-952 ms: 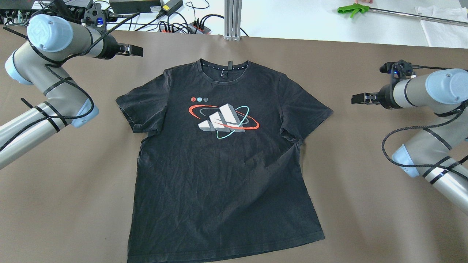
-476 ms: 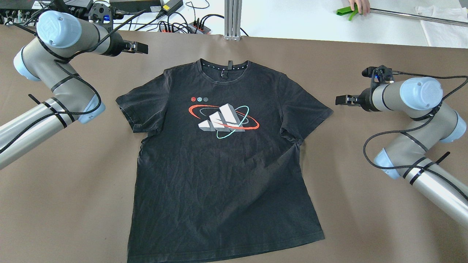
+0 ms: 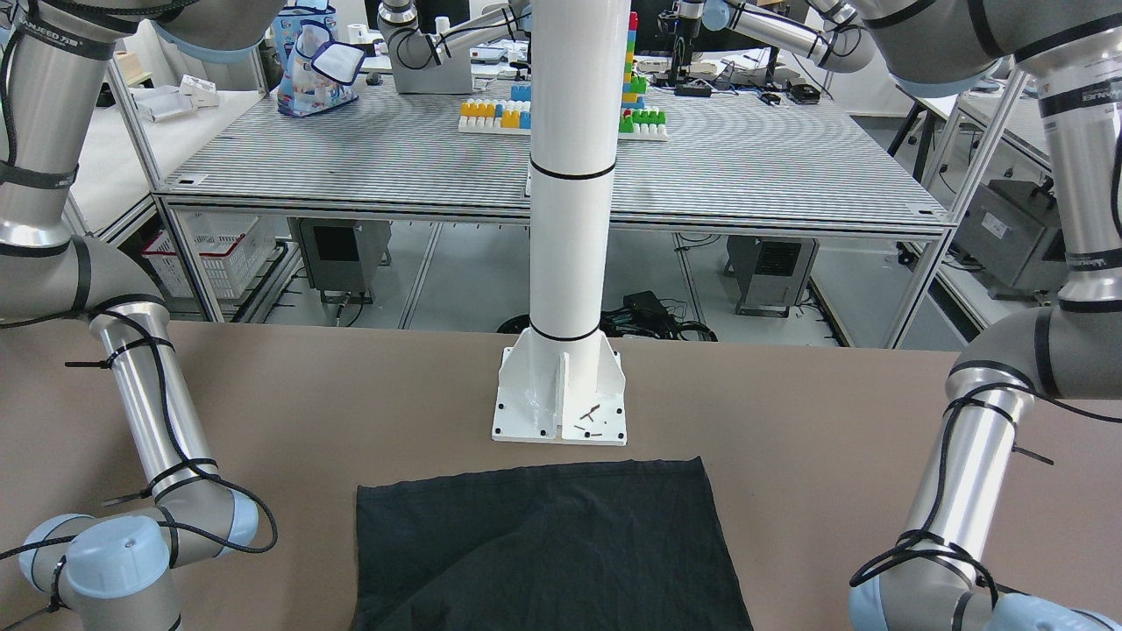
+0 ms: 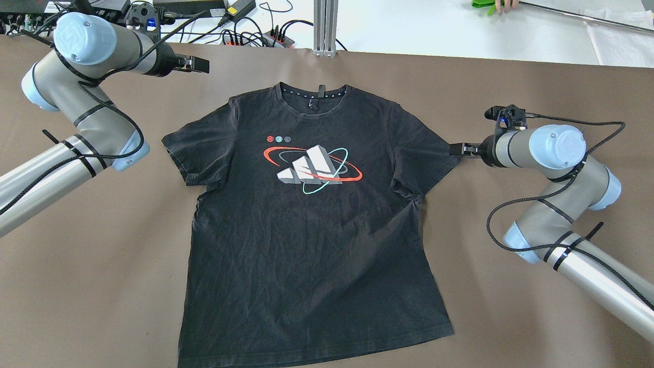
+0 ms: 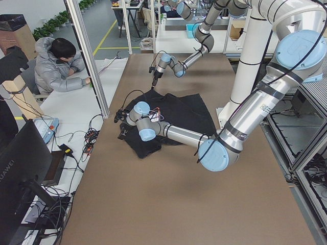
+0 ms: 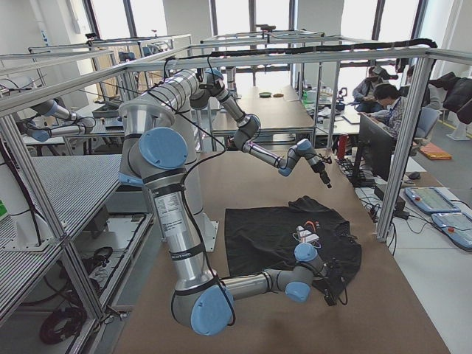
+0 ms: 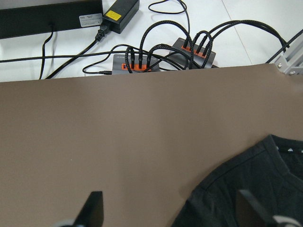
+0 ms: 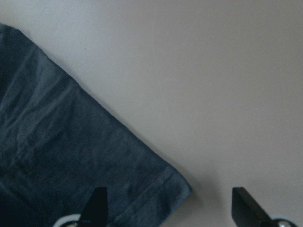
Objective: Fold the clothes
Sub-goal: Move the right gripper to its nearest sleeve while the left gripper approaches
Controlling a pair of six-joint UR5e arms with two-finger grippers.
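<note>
The front-facing view shows a white round pole (image 3: pixel 570 175) on a bolted base plate, and just before it the plain hem end of a black short-sleeved cotton T-shirt (image 3: pixel 543 543), wider than that plate; neither gripper appears here. The overhead view alone shows the whole shirt, spread flat and face up in the middle of the brown table cover (image 4: pixel 102 286), collar towards the far edge, with a chest print of three slanted white bars ringed by red and teal ovals and three small dots above; no words can be read on it. There the left gripper (image 4: pixel 201 65) hangs over bare cover beyond the shirt's shoulder, apart from the cloth, and the right gripper (image 4: pixel 454 149) sits at the tip of the sleeve on its side. The left-end view adds a seated person in a grey padded jacket (image 5: pixel 53 61) and a dark monitor (image 5: pixel 20 173) marked HUAWEI. The right-end view only confirms the shirt lying wrinkled between the arms. The left wrist view shows its fingers spread wide with nothing held, above bare cover and the shirt's shoulder, with grey power strips (image 7: pixel 142 64) beyond. The right wrist view shows its fingers likewise spread, the sleeve's hemmed corner beside one; contact cannot be judged.
</note>
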